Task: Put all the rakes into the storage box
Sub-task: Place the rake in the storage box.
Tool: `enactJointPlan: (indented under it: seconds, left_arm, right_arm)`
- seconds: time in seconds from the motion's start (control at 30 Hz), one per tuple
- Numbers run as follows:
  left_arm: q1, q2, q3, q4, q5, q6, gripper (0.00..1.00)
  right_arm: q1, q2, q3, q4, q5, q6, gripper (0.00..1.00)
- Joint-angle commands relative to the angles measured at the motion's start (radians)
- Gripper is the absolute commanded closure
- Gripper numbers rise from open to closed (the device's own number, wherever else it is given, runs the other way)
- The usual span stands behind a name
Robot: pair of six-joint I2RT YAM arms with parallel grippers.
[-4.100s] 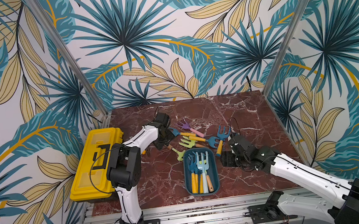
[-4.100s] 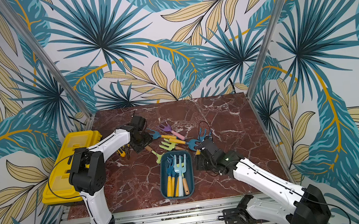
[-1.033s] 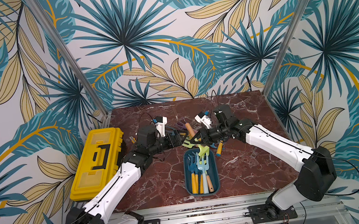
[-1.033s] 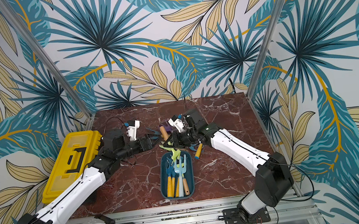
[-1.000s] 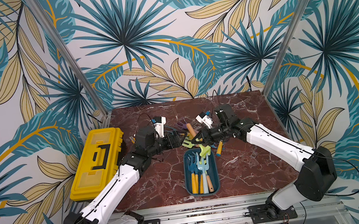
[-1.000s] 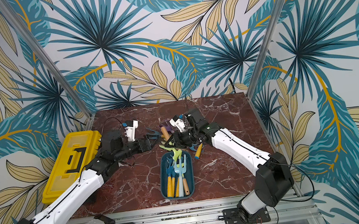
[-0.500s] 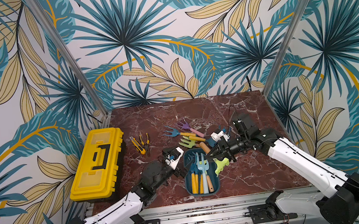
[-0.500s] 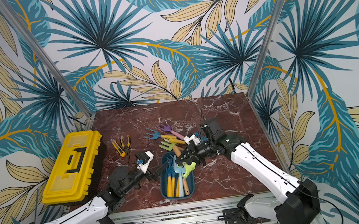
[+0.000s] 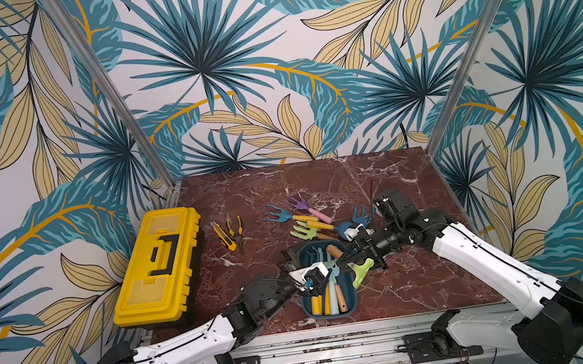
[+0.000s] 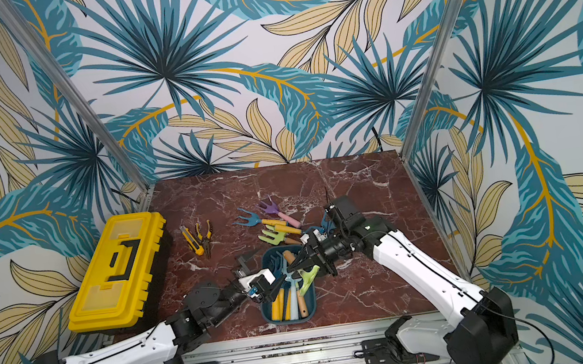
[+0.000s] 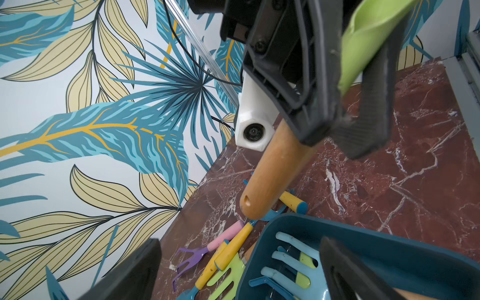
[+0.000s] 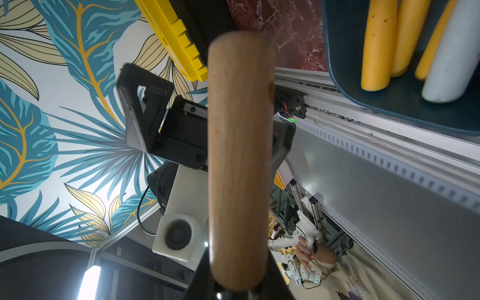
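Note:
My right gripper (image 9: 348, 256) is shut on a rake (image 9: 334, 251) with a wooden handle and a green head. It holds the rake in the air over the far end of the storage box (image 9: 351, 307), a dark teal tray. The wooden handle (image 12: 239, 155) fills the right wrist view. Several rakes with yellow and white handles lie in the tray (image 12: 363, 104). My left gripper (image 9: 303, 270) is open at the tray's far left corner. In the left wrist view one of its fingers (image 11: 345, 270) hangs inside the tray (image 11: 363, 233), under the held rake (image 11: 272, 176).
A yellow toolbox (image 9: 158, 269) lies at the table's left edge. A utility knife and pliers (image 9: 229, 233) lie beside it. Several loose rakes (image 9: 302, 219) lie just behind the tray, and a blue one (image 9: 361, 216) lies under my right arm.
Over the last second my right gripper carried the rake from above the pile behind the tray to above its far end. My left arm swung back to the front and reached in beside the tray, still open.

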Motion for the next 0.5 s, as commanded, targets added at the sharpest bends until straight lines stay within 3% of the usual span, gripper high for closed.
enactJointPlan:
  seconds: [0.0,0.3,0.37,0.47]
  left_arm:
    - [-0.009,0.017,0.077,-0.062,-0.011,0.061,0.03]
    - [-0.014,0.102,0.163,-0.136,0.093,0.062,0.2]
    - [-0.015,0.105,0.165,-0.144,0.11,0.054,0.33]
    - [-0.014,0.119,0.197,-0.194,0.149,0.038,0.42]
  right_arm:
    - [0.001,0.014,0.018,-0.062,-0.038,-0.023,1.0]
    - [0.001,0.038,0.018,-0.076,-0.052,-0.055,1.0]
    - [0.001,0.042,0.02,-0.076,-0.055,-0.055,1.0]
    - [0.001,0.048,0.03,-0.077,-0.061,-0.057,1.0]
